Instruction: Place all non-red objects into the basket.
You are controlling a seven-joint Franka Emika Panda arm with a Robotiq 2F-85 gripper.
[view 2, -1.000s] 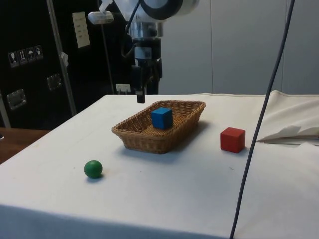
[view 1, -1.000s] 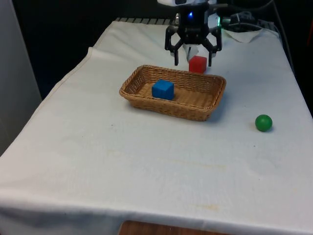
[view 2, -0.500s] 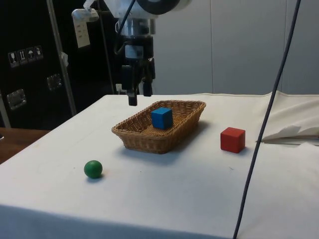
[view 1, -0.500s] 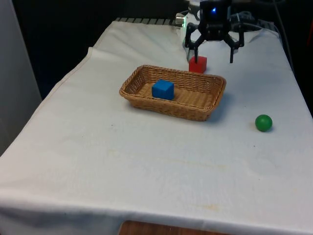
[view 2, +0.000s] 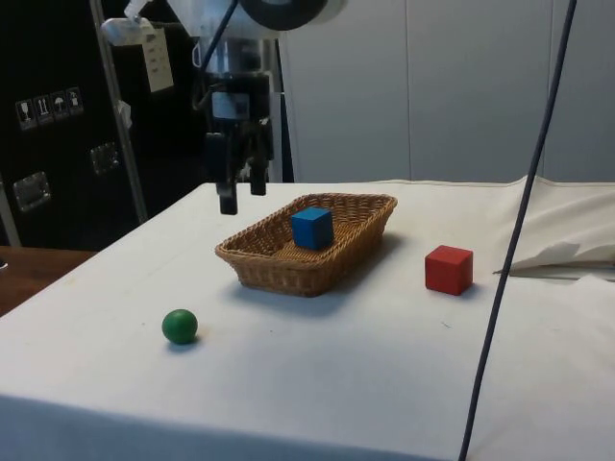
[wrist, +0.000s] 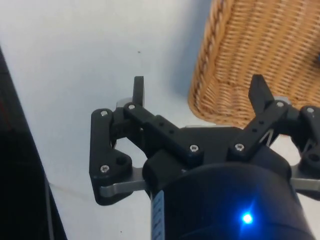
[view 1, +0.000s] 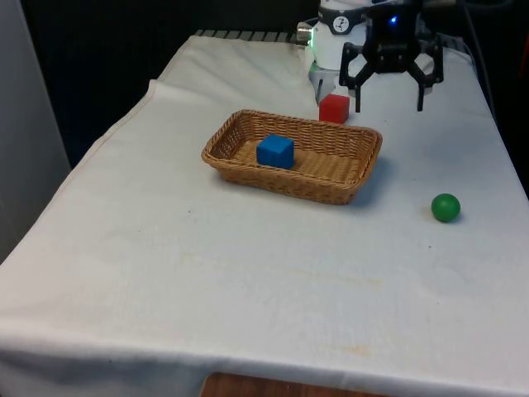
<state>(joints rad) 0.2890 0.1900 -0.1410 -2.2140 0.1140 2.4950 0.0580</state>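
So the blue cube (view 1: pixel 275 151) lies in the basket (view 1: pixel 358 178) and the green ball (view 1: pixel 445 208) sits on the worktop (view 1: pixel 248 273), well apart. The tool (view 1: pixel 388 89) hovers wide open, holding nothing; next it likely must cross and descend over the ball. No writing is readable.

White arm (view 2: pixel 279 12) with glossy rounded joints carries a black gripper (view 1: pixel 388 101), screw-studded linkages, spread jaws.
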